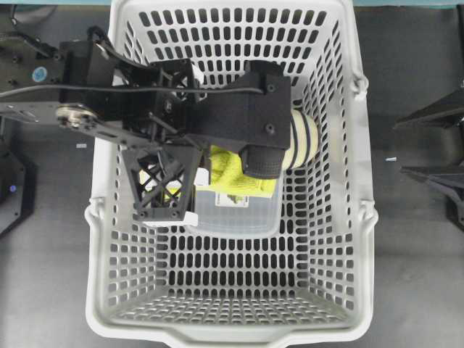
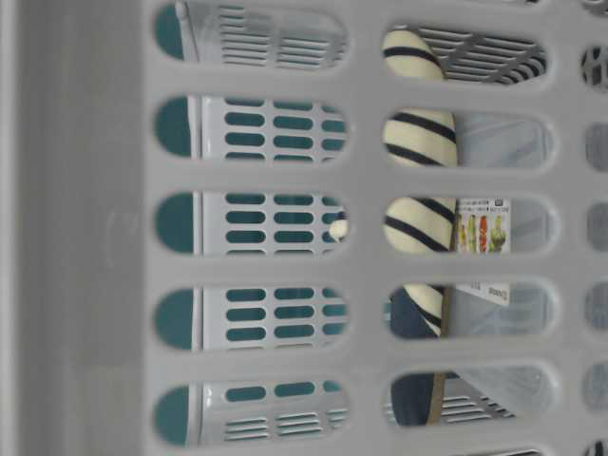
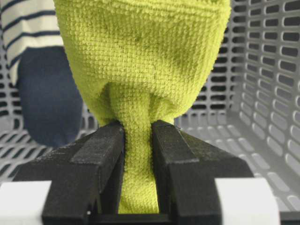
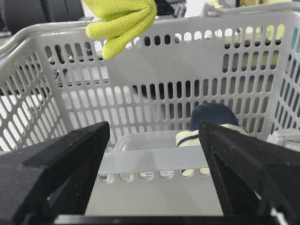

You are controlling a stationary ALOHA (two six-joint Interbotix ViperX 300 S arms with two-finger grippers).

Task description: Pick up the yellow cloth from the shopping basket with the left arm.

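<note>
My left gripper (image 3: 138,136) is shut on a pinched fold of the yellow cloth (image 3: 140,56), which spreads out beyond the fingertips. In the overhead view the left gripper (image 1: 206,170) reaches from the left over the shopping basket (image 1: 362,217), with the cloth (image 1: 232,177) partly hidden under the arm. In the right wrist view the cloth (image 4: 123,19) hangs at about the height of the basket's far rim (image 4: 56,28). My right gripper (image 4: 153,140) is open and empty; it stays outside the basket on the right (image 1: 399,148).
A cream-and-navy striped slipper (image 1: 303,141) lies in the basket, also in the left wrist view (image 3: 28,28) and the table-level view (image 2: 418,142). A clear plastic container (image 1: 239,214) sits on the basket floor below the cloth. Basket walls surround the gripper.
</note>
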